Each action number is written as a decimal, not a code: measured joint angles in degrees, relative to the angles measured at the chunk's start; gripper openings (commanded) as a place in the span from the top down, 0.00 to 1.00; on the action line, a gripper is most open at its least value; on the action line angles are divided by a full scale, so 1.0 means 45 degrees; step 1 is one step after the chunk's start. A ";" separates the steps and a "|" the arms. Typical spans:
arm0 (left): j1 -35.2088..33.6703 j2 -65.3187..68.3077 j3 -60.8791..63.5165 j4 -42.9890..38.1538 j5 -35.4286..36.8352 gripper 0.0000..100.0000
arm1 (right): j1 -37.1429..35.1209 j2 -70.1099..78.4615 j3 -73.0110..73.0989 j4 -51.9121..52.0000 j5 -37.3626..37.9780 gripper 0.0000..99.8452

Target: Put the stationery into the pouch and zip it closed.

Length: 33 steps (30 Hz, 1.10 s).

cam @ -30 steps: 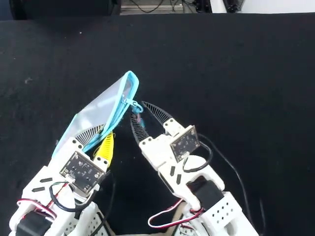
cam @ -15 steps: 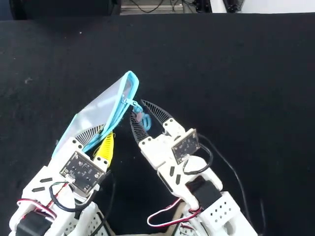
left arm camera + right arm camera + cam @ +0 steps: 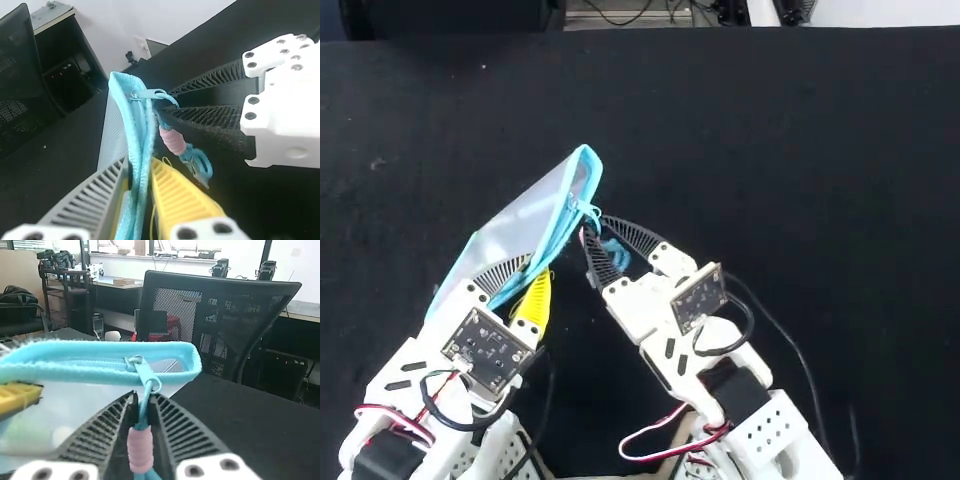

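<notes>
Pouch [image 3: 525, 225] with a blue zip band is held up over the black bench [image 3: 800, 150], the left pincer [image 3: 139, 165] pinched tight on its near zip edge, the right pincer [image 3: 142, 399] closed on the zip pull [image 3: 146, 382] by its far corner.

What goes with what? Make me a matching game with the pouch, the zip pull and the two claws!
Things:
1. pouch
2. zip pull
3. left claw
4. right claw

Clues:
A. shut on the zip pull
B. has a pink bead on it
C. light blue edge, see-through side
D. has one yellow finger and grips the pouch's edge

Pairs: 1-C, 2-B, 3-D, 4-A
</notes>
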 measured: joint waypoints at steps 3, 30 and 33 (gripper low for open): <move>0.0000 0.0000 0.0000 0.0000 0.0000 0.97 | 0.0000 0.0000 0.0000 0.0000 0.0000 0.89; -0.0098 0.0000 -0.0430 0.0332 0.0039 0.97 | 0.0000 0.0000 0.0000 -0.0020 0.0000 0.89; 0.0078 0.0000 -0.0430 0.0430 0.0059 0.97 | 0.0000 0.0000 0.0000 -0.0020 0.0000 0.89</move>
